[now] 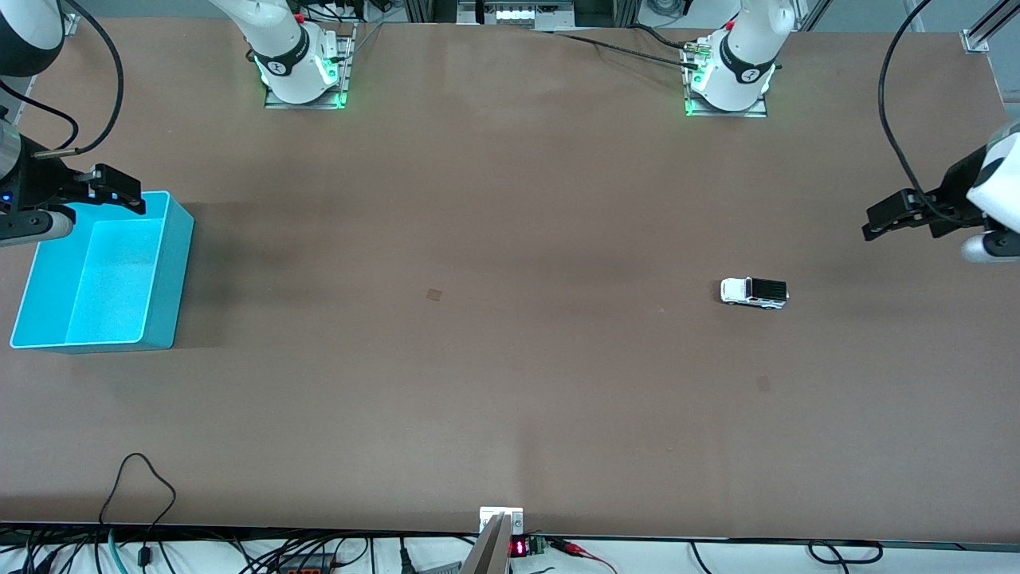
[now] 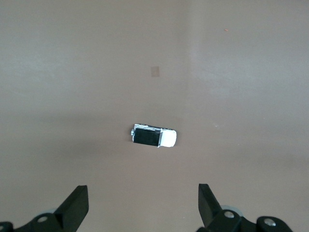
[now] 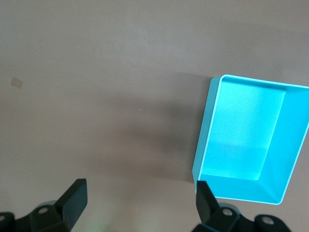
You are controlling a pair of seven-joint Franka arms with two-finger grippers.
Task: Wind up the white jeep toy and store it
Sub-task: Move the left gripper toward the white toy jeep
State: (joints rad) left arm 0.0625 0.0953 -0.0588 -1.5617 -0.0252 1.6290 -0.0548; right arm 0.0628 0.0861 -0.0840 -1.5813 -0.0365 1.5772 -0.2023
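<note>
On the brown table (image 1: 510,359), toward the left arm's end, I see the white jeep toy (image 1: 754,292) standing on its wheels, alone on bare surface, its black roof panel facing up. At the right arm's end sits a turquoise bin (image 1: 163,263), open-topped and with nothing inside, well apart from the jeep. In the front view the jeep lies at about three o'clock from the table's middle and the bin at about nine o'clock. That high view is the only one showing both things together, along with both arm bases at the table's upper edge. The left wrist view shows the white jeep toy (image 2: 154,137) from straight above on the table, with a small pale square mark (image 2: 155,71) at twelve o'clock from it, but shows no bin. The right wrist view shows the turquoise bin (image 3: 207,130) and its bright inner floor, plus a different small mark (image 3: 17,82) on the tabletop, but no jeep. My left gripper (image 1: 904,217) hangs in the air over the table's edge at the left arm's end, fingers spread wide, holding and touching nothing; the jeep sits at about eight o'clock from it in the front view. My right gripper (image 1: 115,190) hovers over the bin's rim, fingers likewise spread wide and empty.
</note>
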